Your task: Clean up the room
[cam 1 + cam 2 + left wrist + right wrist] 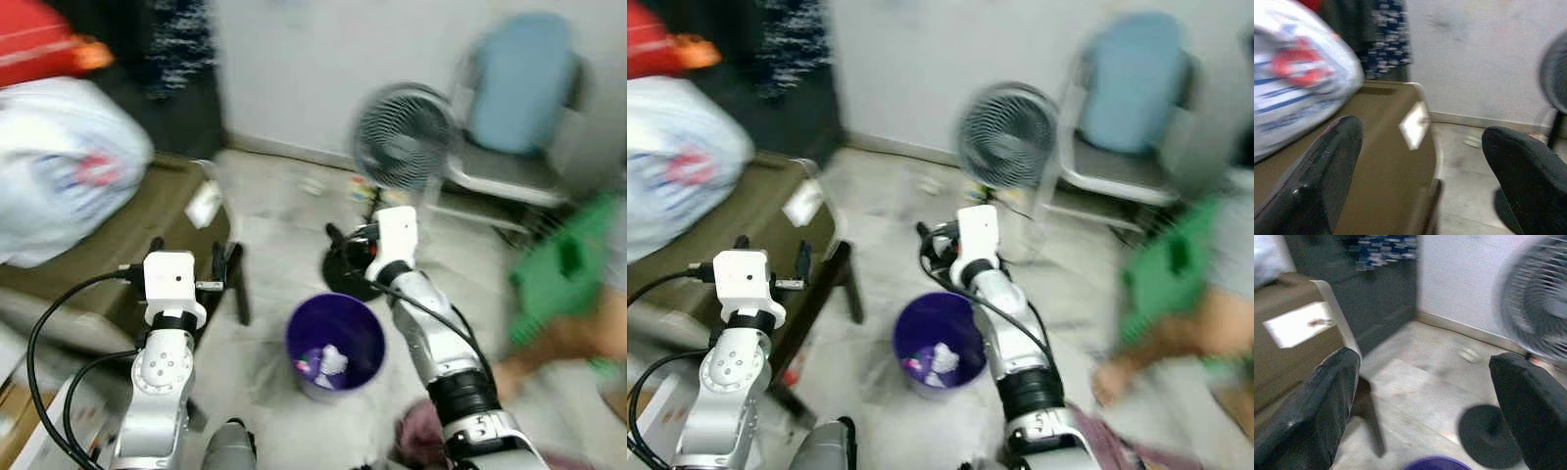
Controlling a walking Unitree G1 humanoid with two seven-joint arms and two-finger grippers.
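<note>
A purple bin (pixel 334 345) stands on the floor between my arms, with some crumpled white trash (pixel 331 360) inside. My left gripper (pixel 196 259) is raised beside an olive table (pixel 118 245); it is open and holds nothing, as its wrist view (pixel 1420 171) confirms. My right gripper (pixel 351 238) hovers just beyond the bin, near the fan's black base, also open and empty (pixel 1425 416). A white slip of paper (pixel 204 204) lies on the table's corner. A small scrap of litter (pixel 1467 354) lies on the floor near the wall. All views are blurred.
A big white plastic bag (pixel 59 166) sits on the table. A standing fan (pixel 402 132) and a blue-cushioned chair (pixel 519 88) are against the far wall. A person in grey (pixel 563 264) crouches at the right, hand (pixel 509 372) near the floor.
</note>
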